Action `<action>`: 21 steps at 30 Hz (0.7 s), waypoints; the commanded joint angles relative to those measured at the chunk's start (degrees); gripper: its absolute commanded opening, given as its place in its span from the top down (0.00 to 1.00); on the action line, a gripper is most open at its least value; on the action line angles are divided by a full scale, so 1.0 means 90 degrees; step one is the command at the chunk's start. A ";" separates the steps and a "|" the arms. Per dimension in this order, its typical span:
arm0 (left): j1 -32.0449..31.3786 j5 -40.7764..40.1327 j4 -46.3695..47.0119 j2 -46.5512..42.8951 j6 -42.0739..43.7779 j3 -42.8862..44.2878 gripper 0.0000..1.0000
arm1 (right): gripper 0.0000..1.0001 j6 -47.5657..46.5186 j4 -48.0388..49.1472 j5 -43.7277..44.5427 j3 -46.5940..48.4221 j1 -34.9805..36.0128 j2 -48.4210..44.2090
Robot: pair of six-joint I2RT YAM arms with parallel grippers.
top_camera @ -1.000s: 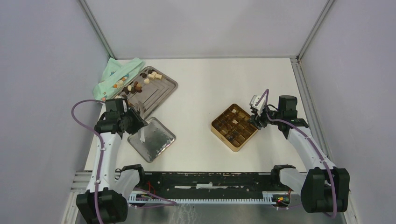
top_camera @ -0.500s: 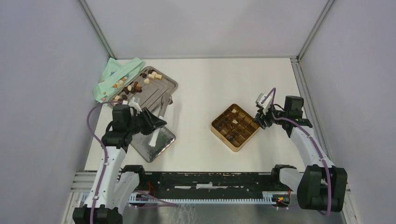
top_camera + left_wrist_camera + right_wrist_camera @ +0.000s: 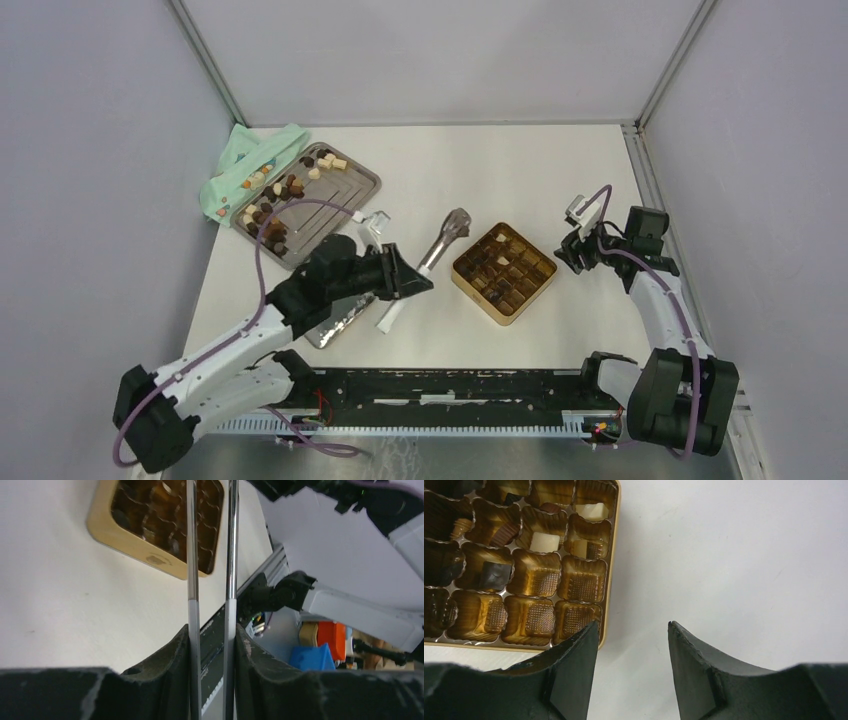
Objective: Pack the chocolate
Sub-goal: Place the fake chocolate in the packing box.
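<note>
White table (image 3: 480, 170) fills the middle of the top view, walls on 3 sides. L arm (image 3: 220, 360) reaches from its base diagonally across to centre, its forearm crossing over the near tray (image 3: 335, 325), which is partly hidden beneath. R arm (image 3: 660, 300) is bent up along the R edge, wrist turned in toward the tin. Far tray (image 3: 335, 195) sits at back L, shiny metal, angled. Mint-green bag (image 3: 250, 160) lies against that tray's L edge, overlapping it. Gold tin (image 3: 503, 272) is R of centre, square, set corner-on, w/ a grid of gold cups inside. L gripper (image 3: 415, 278) is clamped on metal tongs (image 3: 445, 240): wrist view shows both blades pinched btw the fingers (image 3: 170, 665), running parallel up past the tin rim (image 3: 150, 555). From above, the tongs' head is just beside the tin's L corner; can't tell if anything is in the tips. R gripper (image 3: 572, 252) is just R of the tin, jaws apart, holding nothing; wrist view shows bare table btw its fingers (image 3: 574, 660), L finger by the tin's edge (image 3: 610, 580). Chocolate (image 3: 278, 195): most pieces are scattered on the far tray's L half, dark, light brown & cream, a few at its back end and some by the bag mouth. A few pieces already sit in tin cups, e.g. a cream one (image 3: 544, 542) and a dark one (image 3: 496, 575).
</note>
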 commanded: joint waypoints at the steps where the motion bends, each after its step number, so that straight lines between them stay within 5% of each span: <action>1: -0.1240 -0.1149 0.1215 0.0756 -0.0115 0.0395 0.98 | 0.41 0.0185 0.0330 -0.0040 0.0099 -0.0110 0.0016; 7: -0.2484 -0.2068 0.1069 0.2268 0.0397 0.1291 0.98 | 0.41 0.0192 0.0351 -0.0042 0.0081 -0.0188 0.0028; 21: -0.3184 -0.3080 -0.0045 0.4325 0.1045 0.2842 0.98 | 0.41 0.0144 0.0297 -0.0120 0.0069 -0.0229 0.0087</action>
